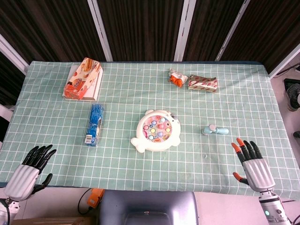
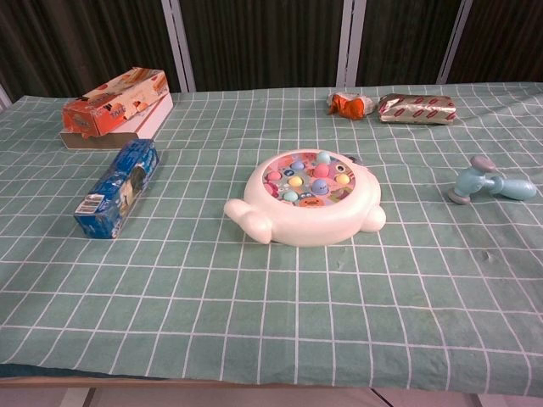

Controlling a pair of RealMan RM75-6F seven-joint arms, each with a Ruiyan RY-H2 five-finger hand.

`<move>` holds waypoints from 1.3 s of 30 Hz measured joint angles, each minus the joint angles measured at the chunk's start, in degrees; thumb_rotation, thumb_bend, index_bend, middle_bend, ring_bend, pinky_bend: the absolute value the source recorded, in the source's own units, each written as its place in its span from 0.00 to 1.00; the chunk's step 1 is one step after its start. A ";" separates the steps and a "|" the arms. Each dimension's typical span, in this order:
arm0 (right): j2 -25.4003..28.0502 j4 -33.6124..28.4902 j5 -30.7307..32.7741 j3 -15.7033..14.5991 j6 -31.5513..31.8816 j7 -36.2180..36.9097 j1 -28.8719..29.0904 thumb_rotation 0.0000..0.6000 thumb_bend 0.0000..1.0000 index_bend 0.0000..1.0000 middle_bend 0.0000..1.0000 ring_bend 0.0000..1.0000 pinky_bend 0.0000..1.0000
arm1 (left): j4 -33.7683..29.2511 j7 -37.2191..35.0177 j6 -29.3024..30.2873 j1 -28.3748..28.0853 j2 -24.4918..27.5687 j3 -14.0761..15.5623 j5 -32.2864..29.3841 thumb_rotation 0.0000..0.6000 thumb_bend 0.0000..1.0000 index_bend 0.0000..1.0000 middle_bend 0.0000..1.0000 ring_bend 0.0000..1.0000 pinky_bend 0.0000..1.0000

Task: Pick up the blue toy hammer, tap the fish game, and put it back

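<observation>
The blue toy hammer (image 1: 214, 130) lies on the green checked cloth right of the fish game, its head toward the game; in the chest view the hammer (image 2: 492, 184) is at the right edge. The white fish game (image 1: 157, 131) with coloured fish sits mid-table, also the fish game (image 2: 307, 196) in the chest view. My right hand (image 1: 251, 162) hovers at the front right edge, fingers spread, empty, a short way in front of the hammer. My left hand (image 1: 30, 170) is at the front left corner, fingers apart, holding nothing. Neither hand shows in the chest view.
A blue packet (image 1: 95, 124) lies left of the game. An orange box (image 1: 83, 78) sits at the back left. An orange snack (image 1: 176, 77) and a red-patterned wrapper (image 1: 202, 83) lie at the back right. A grey chair back (image 1: 147, 208) is below the front edge.
</observation>
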 measured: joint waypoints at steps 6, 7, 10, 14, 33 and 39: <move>-0.21 1.25 4.74 3.25 -4.04 3.49 2.18 1.00 0.15 0.00 0.00 0.00 0.00 | -0.14 -0.55 -0.52 -0.52 -0.02 -0.23 -0.04 1.00 0.43 0.00 0.00 0.00 0.03; -0.25 1.69 5.87 4.05 -5.21 4.22 2.85 1.00 0.15 0.00 0.00 0.00 0.00 | -0.11 -0.64 -0.67 -0.63 -0.02 -0.21 0.02 1.00 0.43 0.00 0.00 0.00 0.03; -0.26 3.51 10.44 6.91 -10.63 6.22 5.64 1.00 0.15 0.03 0.00 0.00 0.00 | 0.01 -0.94 -1.32 -0.96 0.02 -0.05 0.18 1.00 0.43 0.00 0.00 0.00 0.03; -0.64 7.67 17.45 10.77 -20.33 8.10 10.59 1.00 0.16 0.17 0.00 0.00 0.00 | 0.14 -1.50 -1.42 -1.18 0.09 -0.11 0.12 1.00 0.43 0.00 0.00 0.00 0.03; -11.67 27.16 24.82 14.16 -35.11 9.97 24.36 1.00 0.40 0.56 0.00 0.00 0.00 | 0.36 -2.67 -1.33 -1.41 0.39 -0.13 -0.14 1.00 0.43 0.00 0.00 0.00 0.03; -14.28 29.53 24.40 13.36 -36.36 11.43 25.26 1.00 0.45 0.58 0.00 0.00 0.00 | 0.48 -2.87 -1.21 -1.46 0.40 0.09 0.33 1.00 0.43 0.00 0.00 0.00 0.03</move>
